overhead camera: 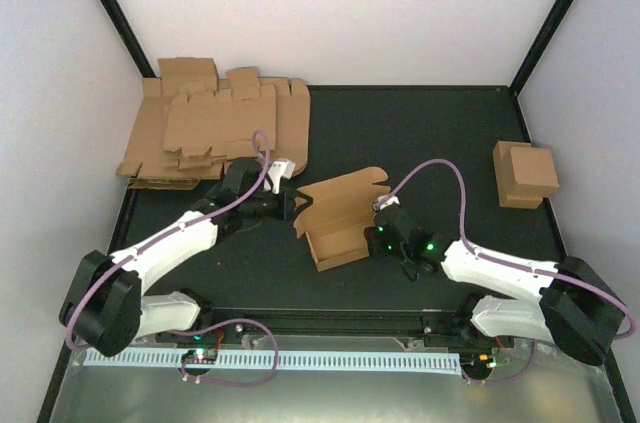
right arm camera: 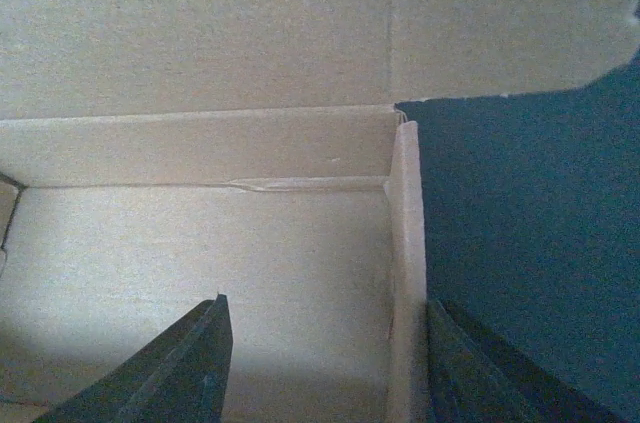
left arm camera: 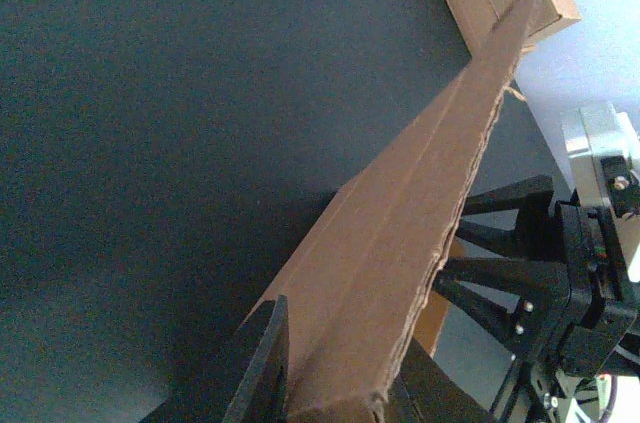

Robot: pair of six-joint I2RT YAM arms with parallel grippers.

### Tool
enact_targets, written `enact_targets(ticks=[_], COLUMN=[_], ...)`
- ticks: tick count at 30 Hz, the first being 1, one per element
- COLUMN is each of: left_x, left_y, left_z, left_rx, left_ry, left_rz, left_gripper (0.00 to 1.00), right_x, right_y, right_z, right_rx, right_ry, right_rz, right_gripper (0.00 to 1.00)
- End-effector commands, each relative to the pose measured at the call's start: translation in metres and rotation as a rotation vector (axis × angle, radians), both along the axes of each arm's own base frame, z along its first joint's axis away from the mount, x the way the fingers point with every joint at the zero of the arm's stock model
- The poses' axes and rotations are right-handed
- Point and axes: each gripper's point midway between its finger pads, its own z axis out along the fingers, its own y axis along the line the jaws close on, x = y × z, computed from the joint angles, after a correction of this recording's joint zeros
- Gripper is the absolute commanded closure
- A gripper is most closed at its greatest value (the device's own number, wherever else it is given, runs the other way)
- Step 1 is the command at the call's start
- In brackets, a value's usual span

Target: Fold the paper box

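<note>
**A:** Where is the paper box (overhead camera: 338,215) found?

**B:** It is seen half-formed near the middle of the dark table (overhead camera: 430,133), between the two arms. Its left end is met by the left gripper (overhead camera: 298,205) and its right end by the right gripper (overhead camera: 379,227).

**A:** How are the left fingers set?

**B:** In the left wrist view a raised panel stands between the closing fingers (left arm camera: 265,368). The gap is not yet filled by the board, so the panel is not yet grasped.

**A:** And the right?

**B:** The right fingers (right arm camera: 190,368) are held apart, released. One is placed inside the tray and the other outside over the table. The upright end wall is caught between them, just beside the outer finger.

**A:** What is noted of material and shape?

**B:** Plain brown cardboard is seen, matte and slightly fibrous, with scored creases and a rough die-cut edge. A shallow rectangular tray is formed, with a lid flap standing open along its far side. A pile of flat blanks (overhead camera: 215,128) of the same board is laid at the far left corner. Folded boxes (overhead camera: 525,175) are set well apart at the right.
</note>
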Motion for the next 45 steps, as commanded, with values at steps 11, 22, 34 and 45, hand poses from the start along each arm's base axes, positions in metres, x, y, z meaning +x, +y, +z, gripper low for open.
enact_targets(ticks=[11, 22, 34, 45], left_x=[0.015, 0.006, -0.004, -0.018], left_y=[-0.002, -0.006, 0.005, 0.007], left_z=[0.019, 0.015, 0.017, 0.019], left_rx=[-0.022, -0.029, -0.031, -0.045], left_ry=[0.035, 0.048, 0.058, 0.006], left_rz=[0.018, -0.060, -0.107, -0.145], left_gripper=[0.92, 0.98, 0.99, 0.98], right_x=[0.009, 0.007, 0.015, 0.016], right_y=[-0.013, -0.007, -0.013, -0.006], right_z=[0.000, 0.036, 0.045, 0.032], right_rx=[-0.070, -0.031, -0.064, -0.072], right_ry=[-0.007, -0.022, 0.030, 0.153], right_rz=[-0.083, -0.043, -0.044, 0.025], right_gripper=[0.47, 0.37, 0.24, 0.28])
